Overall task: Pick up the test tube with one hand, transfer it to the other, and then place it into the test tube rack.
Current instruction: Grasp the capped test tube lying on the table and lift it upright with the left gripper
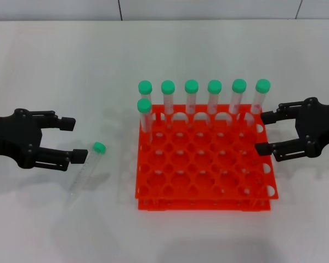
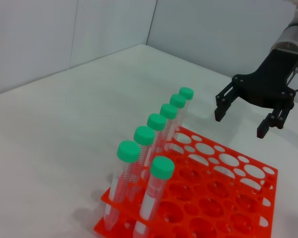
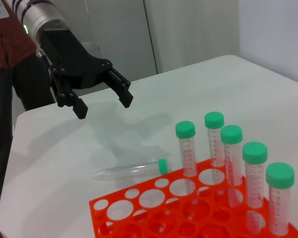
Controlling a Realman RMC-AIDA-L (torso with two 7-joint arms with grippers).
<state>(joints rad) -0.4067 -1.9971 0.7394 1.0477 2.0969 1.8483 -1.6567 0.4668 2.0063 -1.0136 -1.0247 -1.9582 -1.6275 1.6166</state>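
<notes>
Left claw open beside the loose tube, nothing picked up yet.

From my remote seat I had the black two-fingered left gripper [image 1: 71, 141] on the left, hovering over the white table [image 1: 55, 66] with its fingers spread apart and empty. Just to its right lay the slender clear plastic test tube with the green cap [image 1: 88, 171], flat on the table, cap toward the far side and near the lower fingertip, long axis running slantwise back toward me. I judged the left arm far the nearer one for the pick. Next came the bright orange-red gridded test tube rack [image 1: 204, 164], six capped tubes standing along its far edge and a seventh one row in at the left end. Beyond it the black right gripper [image 1: 266, 132] waited, fingers likewise apart, holding nothing.
</notes>
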